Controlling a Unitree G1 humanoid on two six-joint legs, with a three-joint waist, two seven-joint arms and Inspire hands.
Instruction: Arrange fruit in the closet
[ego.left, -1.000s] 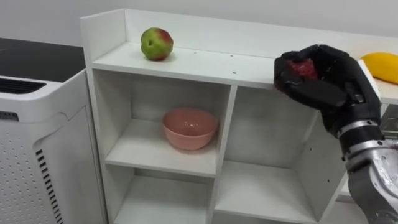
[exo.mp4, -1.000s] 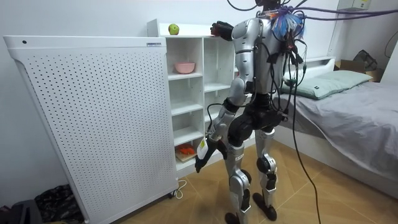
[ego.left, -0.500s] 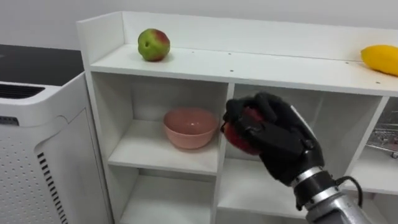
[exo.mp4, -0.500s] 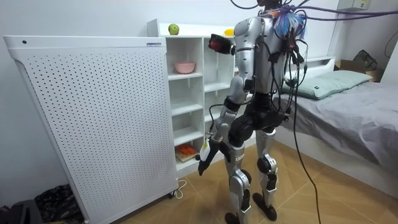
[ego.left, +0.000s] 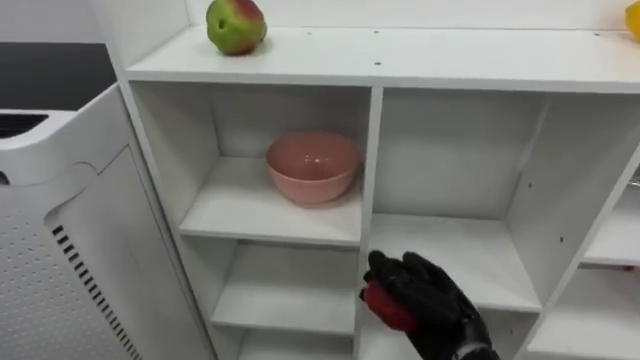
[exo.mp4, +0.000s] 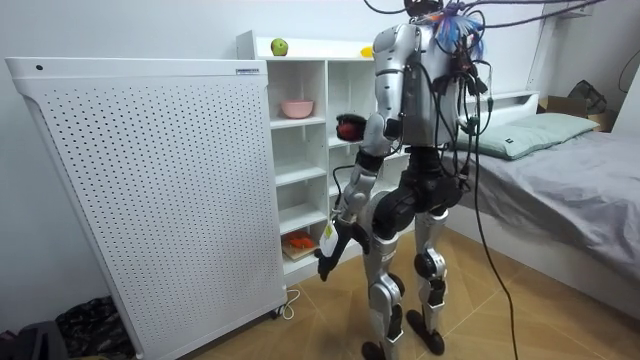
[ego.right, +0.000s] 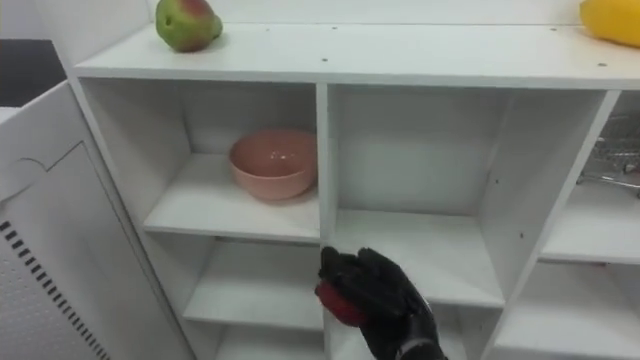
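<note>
My right hand (ego.left: 428, 300) is curled round a red fruit (ego.left: 384, 305), which peeps out between thumb and fingers. It hangs in front of the closet (ego.left: 450, 55), right at the upright divider (ego.left: 371, 160) and lower than the shelf that carries the pink bowl (ego.left: 312, 165). The left hand (exo.mp4: 324, 262) hangs low at the robot's side in the room view; it is open. On the top board sit a green-and-red apple (ego.left: 236, 24) at the left end and a yellow fruit (ego.right: 610, 20) at the right. The robot stands close before the closet, the bed (exo.mp4: 560, 170) behind it.

As I judge it, I am carrying the fruit to a shelf. The bare compartment to the right of the bowl looks the easiest target. I would lift clear of the divider's front edge first, go in level with the palm steady, rest the fruit on the board well back from the lip, and only then loosen the grip, so it cannot roll out.
</note>
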